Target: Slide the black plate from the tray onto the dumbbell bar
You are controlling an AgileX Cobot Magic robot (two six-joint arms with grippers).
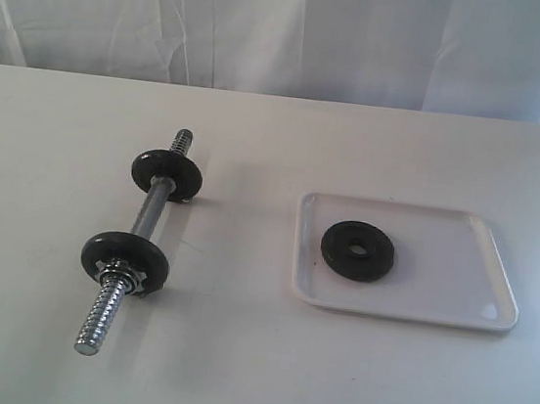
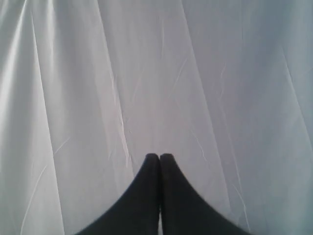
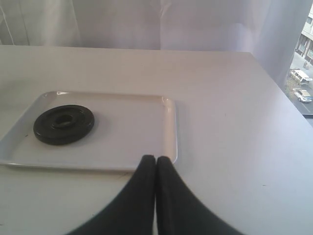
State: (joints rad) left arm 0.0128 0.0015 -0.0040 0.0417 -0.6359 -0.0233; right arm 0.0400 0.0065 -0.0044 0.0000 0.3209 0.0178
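Observation:
The black plate (image 1: 357, 250) lies flat in the white tray (image 1: 457, 284) at the right of the table; the right wrist view also shows the black plate (image 3: 64, 124) in the tray (image 3: 137, 132). The dumbbell bar (image 1: 137, 245) lies on the table at the left, chrome with threaded ends, two small black discs and a silver collar nut. My right gripper (image 3: 155, 159) is shut and empty, near the tray's corner and apart from the plate. My left gripper (image 2: 159, 156) is shut and empty, facing only the white curtain. Neither gripper shows in the exterior view.
A white curtain (image 1: 291, 27) hangs behind the white table (image 1: 248, 377). The table's right edge (image 3: 281, 88) shows in the right wrist view, with a window and street beyond it.

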